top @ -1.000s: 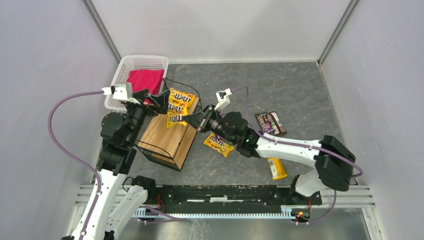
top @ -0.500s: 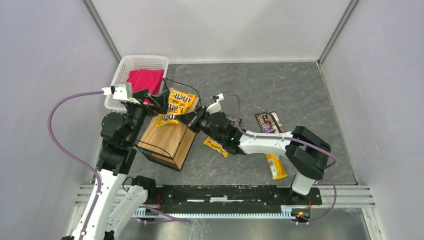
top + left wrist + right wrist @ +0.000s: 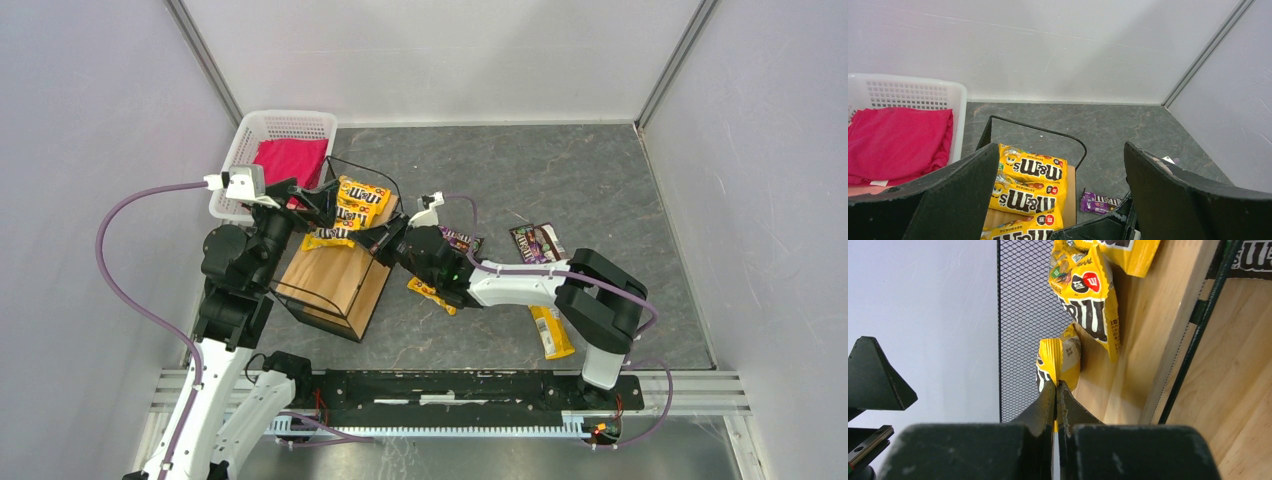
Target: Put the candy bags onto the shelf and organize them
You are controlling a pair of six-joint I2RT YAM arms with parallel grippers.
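Plainly, the right gripper [image 3: 1057, 390] is clamped tight on the crimped seam of a yellow candy bag [image 3: 1059, 360]. That bag stands on edge against a pale wooden plank [image 3: 1143, 330], beside a fine black mesh panel [image 3: 1020, 315]. Both belong to the shelf [image 3: 335, 285], which sits toward the left edge of the worktop [image 3: 600, 180], just this side of the white perforated basket [image 3: 285, 122] in the far left corner. The left gripper [image 3: 318, 203] hangs over the shelf's far end, spread wide and holding nothing.

Two other yellow bags [image 3: 1028, 187] lie overlapping on the top plank. Two purple packets [image 3: 460, 240] [image 3: 537, 241] and two loose yellow packets [image 3: 432, 293] [image 3: 552, 330] lie on the worktop between its middle and near edge. The job looks roughly half done.

The bags are glossy, crinkly film, flat and pillow-shaped. The planks are smooth light wood in thin black wire, and the worktop is mottled grey, like stone.
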